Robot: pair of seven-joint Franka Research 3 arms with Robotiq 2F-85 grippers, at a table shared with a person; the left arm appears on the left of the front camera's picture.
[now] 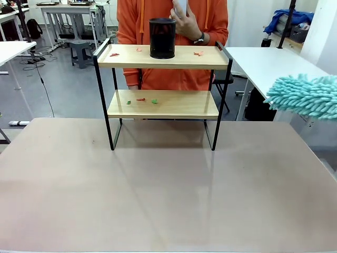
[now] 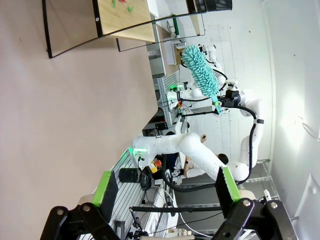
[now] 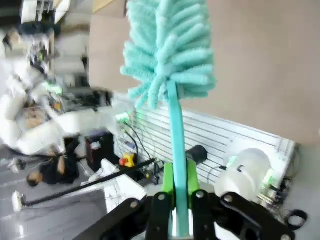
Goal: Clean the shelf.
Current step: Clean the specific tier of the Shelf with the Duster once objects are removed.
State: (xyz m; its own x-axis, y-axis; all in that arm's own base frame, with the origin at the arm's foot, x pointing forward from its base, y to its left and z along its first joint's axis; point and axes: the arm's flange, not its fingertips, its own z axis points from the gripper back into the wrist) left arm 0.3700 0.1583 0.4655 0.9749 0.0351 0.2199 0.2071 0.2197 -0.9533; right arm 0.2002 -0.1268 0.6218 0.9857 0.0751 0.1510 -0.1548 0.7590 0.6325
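Since the right tool (image 3: 180, 197) clamps the duster (image 3: 167, 45) by its stiff handle, hold is set | left tool (image 2: 166, 186) apart | shelf (image 1: 126, 59) probably light, tippable: soft head, sweep gently.

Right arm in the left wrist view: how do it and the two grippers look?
The right arm is white, with rounded tubular links and a black cable running along it. The left gripper and the right gripper have black linkage fingers with bright green pads.
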